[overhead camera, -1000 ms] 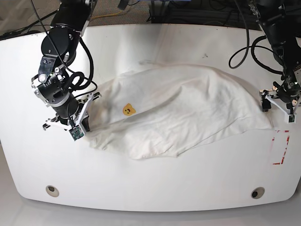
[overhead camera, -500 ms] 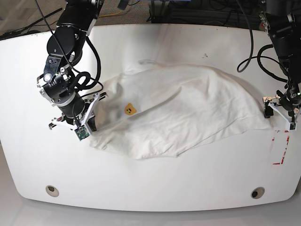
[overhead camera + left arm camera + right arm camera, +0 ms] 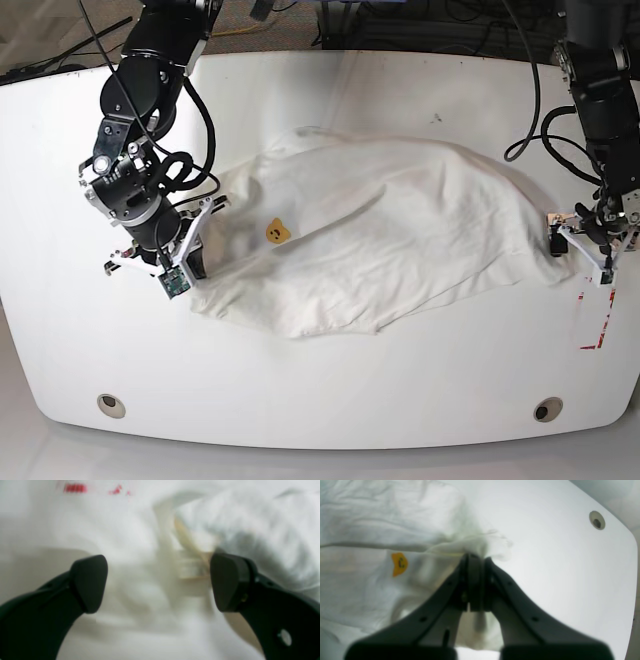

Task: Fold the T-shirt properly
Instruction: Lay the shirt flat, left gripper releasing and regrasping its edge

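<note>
The white T-shirt (image 3: 400, 230) lies spread and rumpled across the middle of the table, its small orange bear face (image 3: 277, 232) up. On the base view's left, my right gripper (image 3: 196, 266) is shut on the T-shirt's left edge. The right wrist view shows its jaws (image 3: 475, 558) pinched on a bunch of cloth, with the bear face (image 3: 399, 563) just to the left. My left gripper (image 3: 580, 242) is open at the T-shirt's right end. In the left wrist view its fingers (image 3: 88, 582) stand wide apart over blurred white cloth (image 3: 262, 530), with nothing held.
Red tape marks (image 3: 596, 318) sit on the white table (image 3: 330, 400) just beyond the T-shirt's right end. Two round holes (image 3: 112, 405) (image 3: 547, 409) lie near the front edge. Cables hang along the back edge behind both arms.
The left gripper has come down and in toward the T-shirt's right end, staying open. The right gripper has shifted slightly right, still shut on the left edge.
</note>
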{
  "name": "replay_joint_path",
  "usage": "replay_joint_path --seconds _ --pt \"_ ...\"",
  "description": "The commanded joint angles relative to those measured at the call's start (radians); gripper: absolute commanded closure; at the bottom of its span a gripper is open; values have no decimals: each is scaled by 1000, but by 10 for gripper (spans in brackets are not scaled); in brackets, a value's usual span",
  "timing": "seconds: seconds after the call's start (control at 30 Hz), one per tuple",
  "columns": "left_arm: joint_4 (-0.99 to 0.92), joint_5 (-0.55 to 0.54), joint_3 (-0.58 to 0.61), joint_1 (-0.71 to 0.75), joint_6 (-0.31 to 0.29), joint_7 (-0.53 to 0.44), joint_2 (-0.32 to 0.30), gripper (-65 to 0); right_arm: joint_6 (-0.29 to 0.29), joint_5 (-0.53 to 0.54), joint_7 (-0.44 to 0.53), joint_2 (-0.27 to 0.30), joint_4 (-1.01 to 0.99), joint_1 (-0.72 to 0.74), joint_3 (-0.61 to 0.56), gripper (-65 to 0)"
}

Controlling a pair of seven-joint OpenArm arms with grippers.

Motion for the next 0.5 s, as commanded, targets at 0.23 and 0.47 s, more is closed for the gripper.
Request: replay_joint_path --seconds 0.23,0.47 --pt "-1 3 87 -25 -4 -53 -14 -367 -5 12 25 7 18 17 2 0" --pt "-1 4 89 -23 -1 -53 15 -82 -5 12 25 7 20 17 2 0"
